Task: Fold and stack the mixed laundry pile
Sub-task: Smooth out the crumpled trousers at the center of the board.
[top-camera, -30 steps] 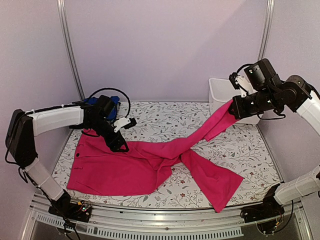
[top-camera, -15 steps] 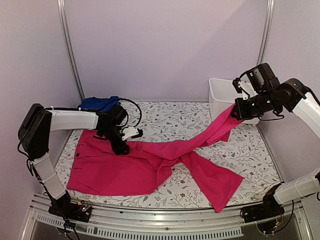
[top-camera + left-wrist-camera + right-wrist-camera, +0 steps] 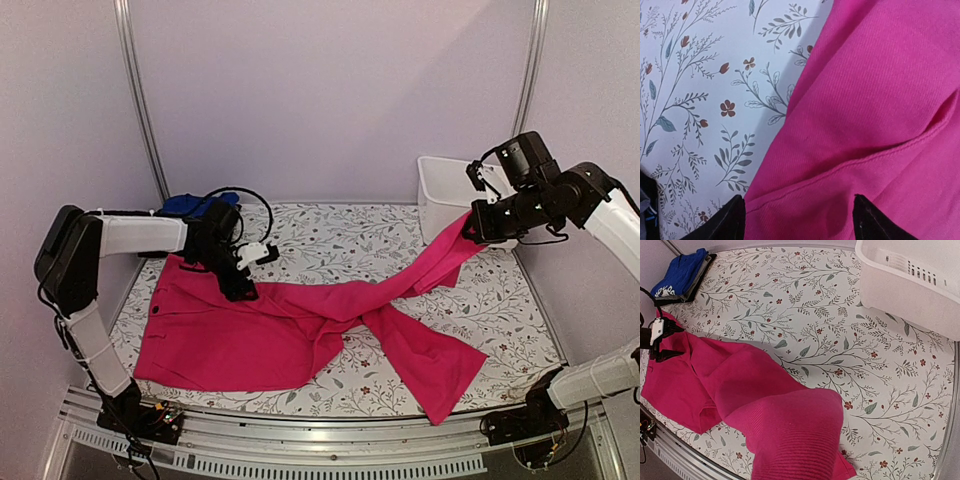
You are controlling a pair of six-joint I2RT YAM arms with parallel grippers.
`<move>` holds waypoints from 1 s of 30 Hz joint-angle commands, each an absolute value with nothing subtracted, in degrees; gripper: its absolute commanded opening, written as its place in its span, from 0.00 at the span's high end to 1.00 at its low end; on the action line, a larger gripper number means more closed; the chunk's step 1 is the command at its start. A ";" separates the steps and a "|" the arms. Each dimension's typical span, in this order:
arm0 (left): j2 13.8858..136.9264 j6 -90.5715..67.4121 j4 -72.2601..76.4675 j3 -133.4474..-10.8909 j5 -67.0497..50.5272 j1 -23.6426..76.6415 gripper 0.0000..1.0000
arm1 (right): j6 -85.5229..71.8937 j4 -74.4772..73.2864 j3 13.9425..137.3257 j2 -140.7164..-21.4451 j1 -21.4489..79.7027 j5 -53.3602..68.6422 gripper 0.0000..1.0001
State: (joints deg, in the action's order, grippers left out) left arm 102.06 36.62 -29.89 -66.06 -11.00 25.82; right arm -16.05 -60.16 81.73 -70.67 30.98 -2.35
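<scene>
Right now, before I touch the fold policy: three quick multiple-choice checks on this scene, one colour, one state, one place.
1. What colour are the trousers?
A) grey
B) green
C) pink

2. The right gripper is:
A) shut on a trouser leg, held raised
B) open and empty
C) out of view

3. Where is the blue garment?
A) under the trousers
B) at the far-left corner of the table
C) in the right gripper

Answers:
1 C: the cloth is pink in all views.
2 A: the jaws pinch one leg, which slopes up off the table to them.
3 B: it lies at the far-left edge, apart from the trousers.
</scene>
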 commanded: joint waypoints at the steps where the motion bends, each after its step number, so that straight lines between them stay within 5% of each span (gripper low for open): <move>1: 102.01 37.21 -30.20 -63.63 -15.94 25.40 0.27 | -15.82 -58.74 80.54 -68.77 29.74 -1.50 1.00; 8: 100.62 38.14 -29.12 -60.66 -13.67 24.70 0.57 | -15.52 -59.22 79.88 -68.23 28.91 -1.48 1.00; 15: 96.26 36.46 -28.42 -61.46 -11.86 23.71 0.98 | -15.46 -60.08 78.91 -67.27 27.61 -1.60 1.00; 30: 80.86 24.43 -22.95 -56.95 -22.01 12.07 1.00 | -26.60 -72.49 74.20 -60.58 20.41 -9.22 1.00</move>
